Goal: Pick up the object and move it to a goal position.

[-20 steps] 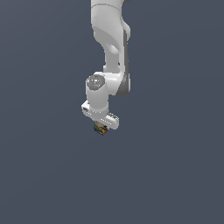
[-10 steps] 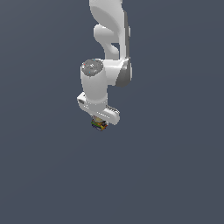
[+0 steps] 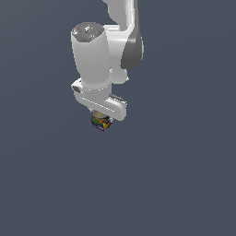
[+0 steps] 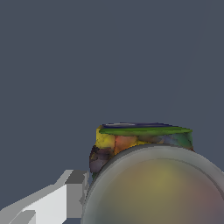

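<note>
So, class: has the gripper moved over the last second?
Yes: the gripper, holding the object, has shifted up and slightly left in the exterior view, and the arm looks larger now.

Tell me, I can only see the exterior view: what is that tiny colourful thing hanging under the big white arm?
Observer: The wrist view shows it close up: the object is a small box with printed sides in yellow, orange, green and dark patches.
Operator: Is anything on top of it?
Observer: Yes, a round bowl shape with a grey rim fills the near part of the wrist view, its inside a blurred yellowish tone.
Operator: Does the tool actually touch it?
Observer: In the wrist view a white finger sits right against one side of the object. The other finger is hidden there, so I cannot confirm both sides.
</note>
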